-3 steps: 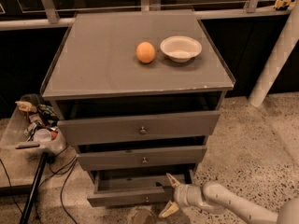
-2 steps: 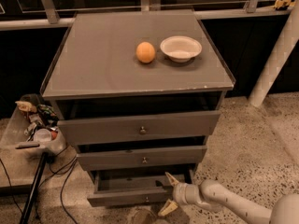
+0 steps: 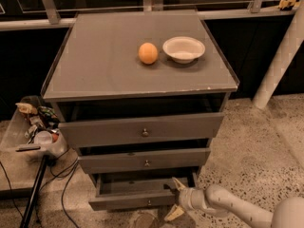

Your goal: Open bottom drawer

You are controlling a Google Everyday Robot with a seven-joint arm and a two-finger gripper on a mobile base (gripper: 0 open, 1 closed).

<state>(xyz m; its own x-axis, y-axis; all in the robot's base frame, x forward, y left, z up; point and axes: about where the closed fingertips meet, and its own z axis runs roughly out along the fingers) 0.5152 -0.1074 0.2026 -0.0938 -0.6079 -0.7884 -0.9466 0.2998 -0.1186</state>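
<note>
The bottom drawer (image 3: 133, 201) is the slimmest grey front of the cabinet, with a tiny round knob (image 3: 149, 203). It stands pulled out a little, and its dark inside shows above the front panel. My gripper (image 3: 175, 199) is at the right end of that front panel. It is open, with one pale finger (image 3: 179, 184) above the panel's top edge and the other finger (image 3: 173, 214) below it near the floor. My white arm (image 3: 228, 206) reaches in from the lower right.
The medium drawer (image 3: 145, 160) and the tall top drawer (image 3: 142, 129) also stand slightly ajar. An orange (image 3: 148, 53) and a white bowl (image 3: 184, 49) sit on the cabinet top. A clear bin of clutter (image 3: 35, 127), a black pole and cables are at the left. A white post (image 3: 280, 61) stands at the right.
The gripper has shifted slightly to the right, and the bottom drawer sits where it was. The rear part of my arm has come further into the lower right corner.
</note>
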